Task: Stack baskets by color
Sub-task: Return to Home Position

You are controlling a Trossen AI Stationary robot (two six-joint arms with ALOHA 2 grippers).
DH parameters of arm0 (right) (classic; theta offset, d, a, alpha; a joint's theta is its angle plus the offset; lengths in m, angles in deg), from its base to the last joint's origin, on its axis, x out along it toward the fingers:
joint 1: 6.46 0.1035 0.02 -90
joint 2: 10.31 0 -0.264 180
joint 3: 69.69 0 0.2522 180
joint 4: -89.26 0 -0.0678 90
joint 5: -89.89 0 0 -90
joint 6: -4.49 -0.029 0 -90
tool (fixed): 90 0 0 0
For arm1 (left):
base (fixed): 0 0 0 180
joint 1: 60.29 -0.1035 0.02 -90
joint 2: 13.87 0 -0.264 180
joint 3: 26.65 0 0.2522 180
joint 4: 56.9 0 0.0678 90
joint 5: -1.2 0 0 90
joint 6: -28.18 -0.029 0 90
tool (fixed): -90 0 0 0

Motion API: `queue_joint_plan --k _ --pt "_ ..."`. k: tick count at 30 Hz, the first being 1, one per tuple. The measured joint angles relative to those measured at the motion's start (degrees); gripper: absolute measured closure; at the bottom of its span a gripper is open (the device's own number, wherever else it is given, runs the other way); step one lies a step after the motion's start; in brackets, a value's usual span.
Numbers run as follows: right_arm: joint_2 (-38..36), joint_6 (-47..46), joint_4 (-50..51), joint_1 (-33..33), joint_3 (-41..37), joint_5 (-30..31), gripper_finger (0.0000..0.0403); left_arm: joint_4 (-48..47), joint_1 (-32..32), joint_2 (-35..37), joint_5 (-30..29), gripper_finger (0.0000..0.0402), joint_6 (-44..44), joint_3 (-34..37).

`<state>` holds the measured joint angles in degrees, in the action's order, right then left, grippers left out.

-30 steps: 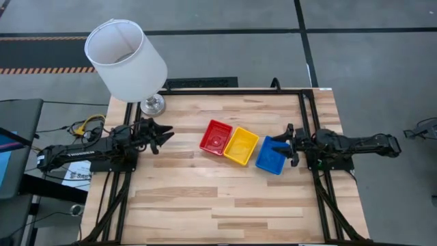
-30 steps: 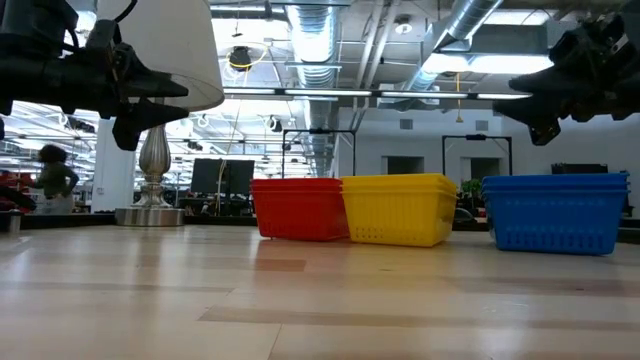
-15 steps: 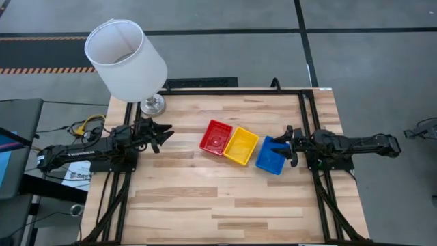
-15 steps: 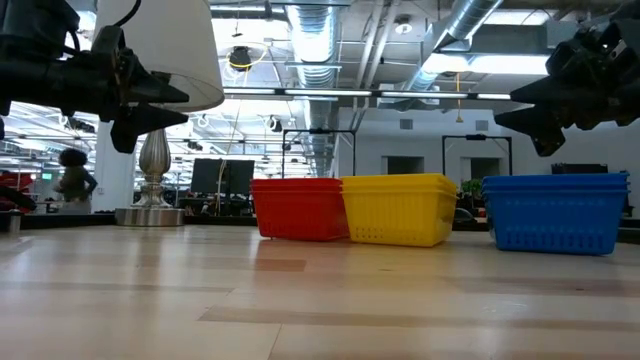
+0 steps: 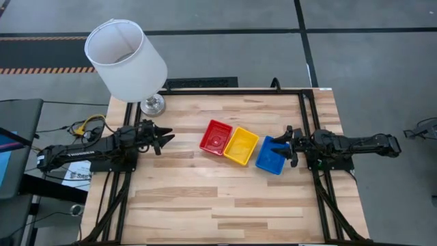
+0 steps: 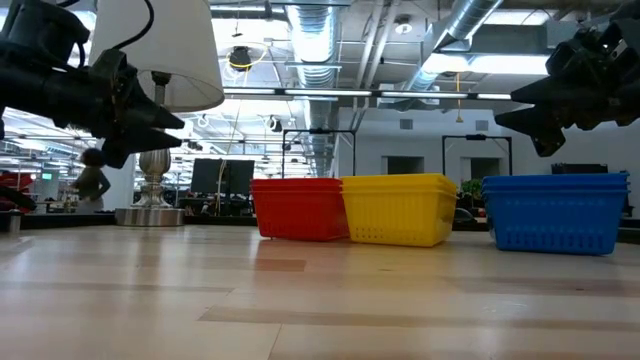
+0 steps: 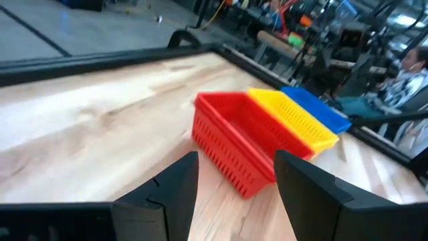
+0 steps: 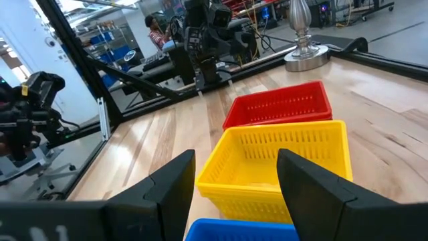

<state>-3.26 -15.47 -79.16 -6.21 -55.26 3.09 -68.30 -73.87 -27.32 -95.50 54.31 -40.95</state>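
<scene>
On the table (image 5: 205, 205), red baskets (image 5: 216, 137), yellow baskets (image 5: 241, 145) and blue baskets (image 5: 271, 156) stand stacked. The left gripper (image 5: 166, 139) has just dipped. It and the right gripper (image 5: 285, 145) are partly open and empty, so sorting looks finished.

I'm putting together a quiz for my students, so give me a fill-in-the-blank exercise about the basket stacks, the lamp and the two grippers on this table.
1. Between the red stack and the blue stack stands the ____ stack.
2. The stack nearest the left gripper is the ____ one.
3. The right gripper, open beside the blue stack, holds ____.
4. The white lamp stands on the ____ arm's side of the table.

Missing words: yellow; red; nothing; left.
</scene>
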Motion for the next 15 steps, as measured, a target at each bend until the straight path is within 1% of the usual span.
queue_joint_plan --k 6,10,15 --pt "0.0 0.0 0.02 0.02 0.0 0.0 0.017 -0.09 0.0 -0.04 0.21 0.0216 0.02 -0.02" --pt "0.0 -0.02 0.02 0.01 0.0 0.0 0.017 -0.05 0.0 -0.04 0.13 0.0216 1.79 -0.02" --pt "0.0 -0.02 0.04 0.01 0.0 0.0 0.017 0.01 0.0 -0.04 -0.34 0.0216 -0.03 -0.02"
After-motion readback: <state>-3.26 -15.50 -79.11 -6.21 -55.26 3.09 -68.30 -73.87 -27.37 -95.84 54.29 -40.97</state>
